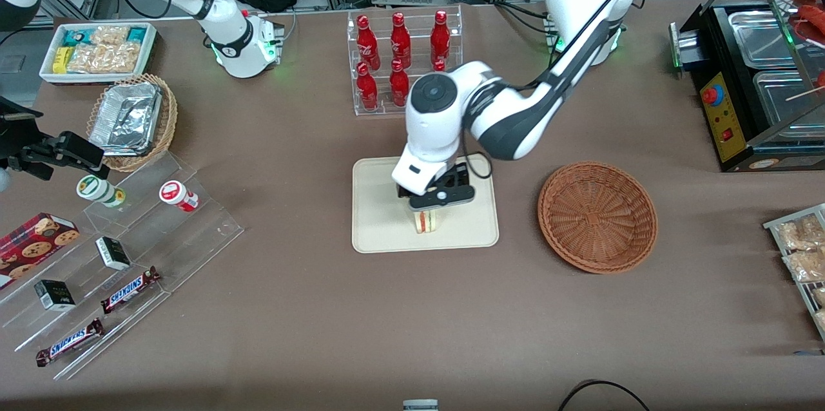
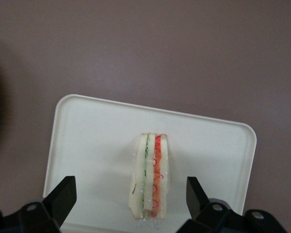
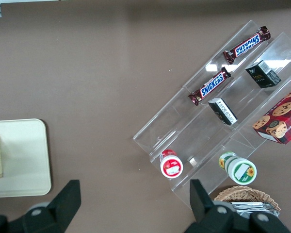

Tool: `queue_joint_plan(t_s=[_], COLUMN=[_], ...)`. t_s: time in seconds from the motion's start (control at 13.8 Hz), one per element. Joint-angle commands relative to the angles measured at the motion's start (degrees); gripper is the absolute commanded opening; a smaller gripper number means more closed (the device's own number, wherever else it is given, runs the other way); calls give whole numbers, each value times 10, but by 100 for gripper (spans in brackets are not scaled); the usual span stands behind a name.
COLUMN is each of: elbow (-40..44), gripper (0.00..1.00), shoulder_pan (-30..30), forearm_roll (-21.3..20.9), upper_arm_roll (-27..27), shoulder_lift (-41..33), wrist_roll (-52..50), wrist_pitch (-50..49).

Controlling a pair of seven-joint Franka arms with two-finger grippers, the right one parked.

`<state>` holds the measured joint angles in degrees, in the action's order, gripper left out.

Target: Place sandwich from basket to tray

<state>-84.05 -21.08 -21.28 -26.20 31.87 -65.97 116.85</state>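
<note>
The sandwich (image 1: pixel 425 222) stands on edge on the cream tray (image 1: pixel 380 218), about the middle of the tray. In the left wrist view the sandwich (image 2: pixel 150 177) shows its white bread with green and orange-red layers, resting on the tray (image 2: pixel 87 141). My left gripper (image 1: pixel 430 205) is well above the sandwich. In the left wrist view the gripper (image 2: pixel 128 183) is open, with a clear gap between each finger and the sandwich. The reddish-brown basket (image 1: pixel 597 216) lies empty beside the tray, toward the working arm's end.
A clear rack of red bottles (image 1: pixel 399 63) stands farther from the front camera than the tray. A stepped acrylic shelf (image 1: pixel 129 250) with Snickers bars, a tan basket with foil container (image 1: pixel 132 121) and a white snack bin (image 1: pixel 97 50) lie toward the parked arm's end. A black food warmer (image 1: pixel 754 89) is at the working arm's end.
</note>
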Motion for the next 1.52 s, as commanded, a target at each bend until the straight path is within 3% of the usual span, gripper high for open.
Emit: queue_joint_plan(t_s=[0.0,0.36,0.8,1.01,1.45], elbow=[-26,-38,-38,-39,-109], gripper=[100,100,100,100,100], shoulder_pan=[41,137,306,381,422], forearm_roll=[0,78,170,175,170], upper_arm_roll=[-2,-1,0,0,14], shoulder_lift=[-84,-214,-303,-309,-349], wrist_roll=[-20,51,340,475,628], wrist_pitch=[-64,-179,-324,-360,-335])
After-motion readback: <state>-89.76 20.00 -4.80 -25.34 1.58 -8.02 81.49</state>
